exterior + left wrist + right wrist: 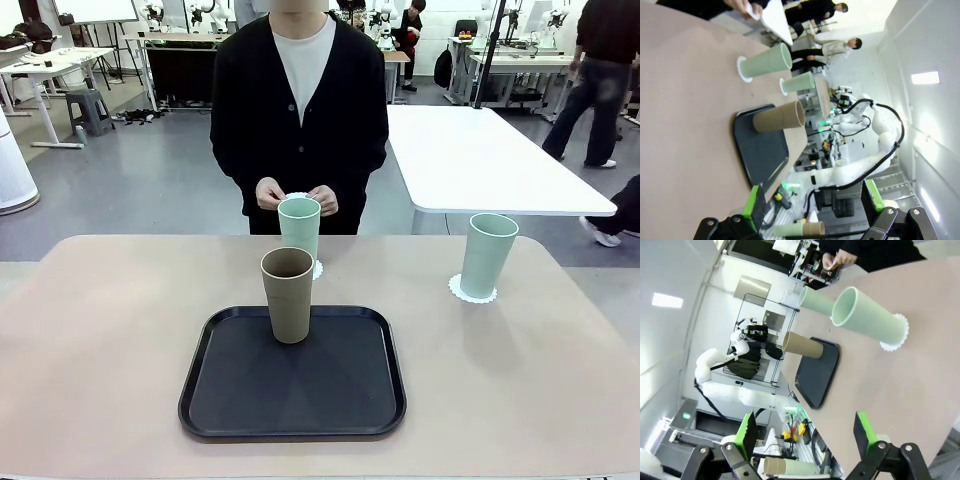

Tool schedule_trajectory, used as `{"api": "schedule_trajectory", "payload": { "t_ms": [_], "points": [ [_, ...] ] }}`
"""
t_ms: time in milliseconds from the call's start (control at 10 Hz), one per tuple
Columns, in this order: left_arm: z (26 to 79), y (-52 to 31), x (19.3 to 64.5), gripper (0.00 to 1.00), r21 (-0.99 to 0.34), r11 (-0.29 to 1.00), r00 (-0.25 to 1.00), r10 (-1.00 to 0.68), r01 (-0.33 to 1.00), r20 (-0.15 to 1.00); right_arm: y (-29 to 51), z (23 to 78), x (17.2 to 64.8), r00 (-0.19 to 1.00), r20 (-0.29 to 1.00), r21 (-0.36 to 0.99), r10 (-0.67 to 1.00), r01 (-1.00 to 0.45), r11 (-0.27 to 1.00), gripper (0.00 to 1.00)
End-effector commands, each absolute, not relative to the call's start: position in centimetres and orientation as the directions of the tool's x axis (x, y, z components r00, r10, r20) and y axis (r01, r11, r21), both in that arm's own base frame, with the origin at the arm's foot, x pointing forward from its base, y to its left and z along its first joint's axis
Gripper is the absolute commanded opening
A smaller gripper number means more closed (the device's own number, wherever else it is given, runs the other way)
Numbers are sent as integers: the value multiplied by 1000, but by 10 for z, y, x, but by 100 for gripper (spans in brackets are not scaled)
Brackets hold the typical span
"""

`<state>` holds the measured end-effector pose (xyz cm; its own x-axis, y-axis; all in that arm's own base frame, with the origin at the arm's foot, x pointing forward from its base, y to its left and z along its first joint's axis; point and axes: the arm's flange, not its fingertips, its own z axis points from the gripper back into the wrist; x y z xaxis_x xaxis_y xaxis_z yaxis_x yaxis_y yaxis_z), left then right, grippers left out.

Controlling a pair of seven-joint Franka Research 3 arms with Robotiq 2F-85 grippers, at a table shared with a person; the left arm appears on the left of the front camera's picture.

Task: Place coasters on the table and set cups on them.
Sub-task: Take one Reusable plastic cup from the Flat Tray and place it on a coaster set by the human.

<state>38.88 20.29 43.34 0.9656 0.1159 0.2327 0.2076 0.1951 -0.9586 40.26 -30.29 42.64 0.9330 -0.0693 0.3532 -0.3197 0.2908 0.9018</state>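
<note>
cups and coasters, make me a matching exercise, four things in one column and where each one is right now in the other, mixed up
Column one
1 tan cup
2 middle mint cup
3 right mint cup
4 loose coaster

Column two
a on a coaster toward the right side of the table
b in the person's hands
c standing on the black tray
d on a coaster just beyond the tray

Pairs: 1-c, 2-d, 3-a, 4-b
</note>
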Motion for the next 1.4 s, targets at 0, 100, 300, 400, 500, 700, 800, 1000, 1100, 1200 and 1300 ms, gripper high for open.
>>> {"api": "schedule_trajectory", "payload": {
  "t_ms": [0,100,300,400,500,700,800,1000,1100,1200,1300],
  "points": [
    [435,203,388,100,-957,194,962,127,215,242,-315,433,411,955,294,909,-37,-267,319,100],
    [435,203,388,100,-957,194,962,127,215,242,-321,432,409,953,300,901,-50,-266,342,100],
    [435,203,388,100,-957,194,962,127,215,242,-330,426,405,954,295,907,-56,-262,329,100],
    [435,203,388,100,-957,194,962,127,215,242,-332,423,405,955,291,908,-51,-259,329,100],
    [435,203,388,100,-957,194,962,127,215,242,-331,423,405,958,287,907,-14,-267,326,100],
    [435,203,388,100,-957,194,962,127,215,242,-327,425,405,960,277,900,37,-272,340,100],
    [435,203,388,100,-957,194,962,127,215,242,-326,427,406,960,277,895,49,-276,350,100],
    [435,203,388,100,-957,194,962,127,215,242,-321,422,405,960,279,900,10,-265,347,100],
    [435,203,388,100,-957,194,962,127,215,242,-321,422,405,960,279,900,10,-265,347,100],
    [435,203,388,100,-957,194,962,127,215,242,-321,422,405,960,279,900,10,-265,347,100],
    [435,203,388,100,-957,194,962,127,215,242,-321,422,405,960,279,900,10,-265,347,100]
  ]
}}
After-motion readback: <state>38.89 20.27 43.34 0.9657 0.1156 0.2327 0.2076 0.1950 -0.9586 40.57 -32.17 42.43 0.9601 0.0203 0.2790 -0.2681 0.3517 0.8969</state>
